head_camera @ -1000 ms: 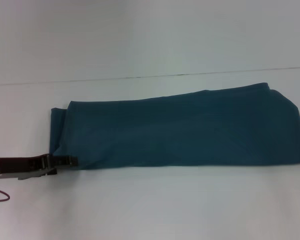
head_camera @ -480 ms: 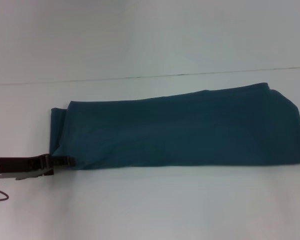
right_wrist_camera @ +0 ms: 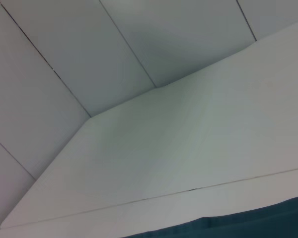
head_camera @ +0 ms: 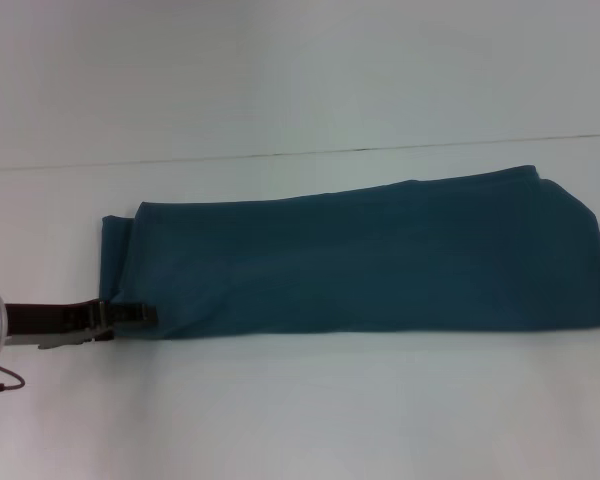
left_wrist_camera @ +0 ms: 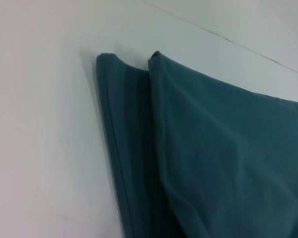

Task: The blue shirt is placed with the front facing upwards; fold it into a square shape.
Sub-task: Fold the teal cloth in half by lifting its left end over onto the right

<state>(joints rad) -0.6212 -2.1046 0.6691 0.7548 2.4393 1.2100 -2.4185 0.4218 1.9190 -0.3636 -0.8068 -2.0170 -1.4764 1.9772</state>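
The blue shirt [head_camera: 360, 260] lies on the white table as a long folded band running left to right, with no lettering showing. Its left end shows two stacked folded layers in the left wrist view, blue shirt [left_wrist_camera: 213, 158]. My left gripper [head_camera: 145, 314] reaches in from the left edge and meets the shirt's near-left corner, low over the table. A thin strip of the blue shirt [right_wrist_camera: 248, 225] appears in the right wrist view. The right gripper is out of view.
The white table [head_camera: 300, 410] extends bare in front of and behind the shirt. Its far edge meets a pale wall [head_camera: 300, 70]. A thin red cable [head_camera: 5, 382] hangs by the left arm near the left edge.
The left gripper drew back a little to the left, then came forward again to the right and slightly farther away, back onto the shirt's near-left corner. The shirt has not shifted.
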